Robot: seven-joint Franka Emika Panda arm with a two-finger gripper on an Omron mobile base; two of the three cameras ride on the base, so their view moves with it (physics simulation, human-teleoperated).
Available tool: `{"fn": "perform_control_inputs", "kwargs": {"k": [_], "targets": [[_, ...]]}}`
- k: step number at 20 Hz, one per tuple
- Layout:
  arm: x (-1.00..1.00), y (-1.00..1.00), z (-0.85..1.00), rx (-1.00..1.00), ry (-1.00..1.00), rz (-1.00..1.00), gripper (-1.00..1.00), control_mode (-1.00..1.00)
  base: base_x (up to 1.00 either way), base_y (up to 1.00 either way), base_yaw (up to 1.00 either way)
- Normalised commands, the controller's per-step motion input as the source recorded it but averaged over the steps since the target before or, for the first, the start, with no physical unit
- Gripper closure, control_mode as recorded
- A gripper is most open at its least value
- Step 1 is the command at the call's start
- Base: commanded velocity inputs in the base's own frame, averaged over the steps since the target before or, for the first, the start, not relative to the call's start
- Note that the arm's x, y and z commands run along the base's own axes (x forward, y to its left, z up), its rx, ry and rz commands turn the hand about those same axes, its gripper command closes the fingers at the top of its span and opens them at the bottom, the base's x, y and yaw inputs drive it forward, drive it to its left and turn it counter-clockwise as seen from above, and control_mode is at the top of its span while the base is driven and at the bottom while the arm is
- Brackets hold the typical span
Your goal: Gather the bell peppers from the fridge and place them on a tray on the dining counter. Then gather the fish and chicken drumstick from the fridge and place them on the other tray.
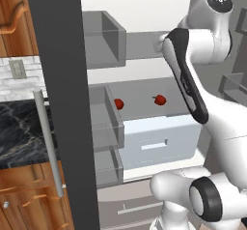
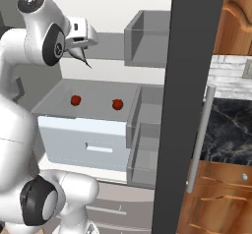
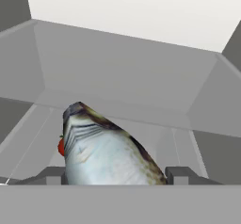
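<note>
Fish fills the lower centre of the hand view, pinched between the gripper fingers; next, carry it to the tray.

Two red bell peppers sit on the fridge shelf.

The fish is filling the space between the finger tips in the hand view, its tail end running off past the bottom, so contact with the tips cannot be confirmed. A red bell pepper is peeking out just left of the fish, mostly hidden behind it. In the left base view, the arm is covering the gripper.
</note>
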Motion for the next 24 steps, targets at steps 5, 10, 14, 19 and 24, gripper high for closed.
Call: {"fn": "perform_control_inputs", "kwargs": {"k": [5,10,14,19,24], "targets": [[-0.59,0.00,-0.44,-0.07,-0.05,0.00,1.00,-1.00,0.00,0.00,0.00],[-0.60,0.00,-0.27,-0.01,-0.08,0.00,1.00,-1.00,0.00,0.00,0.00],[-0.41,0.00,-0.34,0.00,-0.09,0.02,1.00,-1.00,0.00,0.00,0.00],[-0.40,0.00,-0.19,0.00,-0.05,0.06,1.00,-1.00,0.00,0.00,0.00],[-0.46,0.00,0.00,0.00,0.02,0.01,1.00,-1.00,0.00,0.00,0.00]]}}
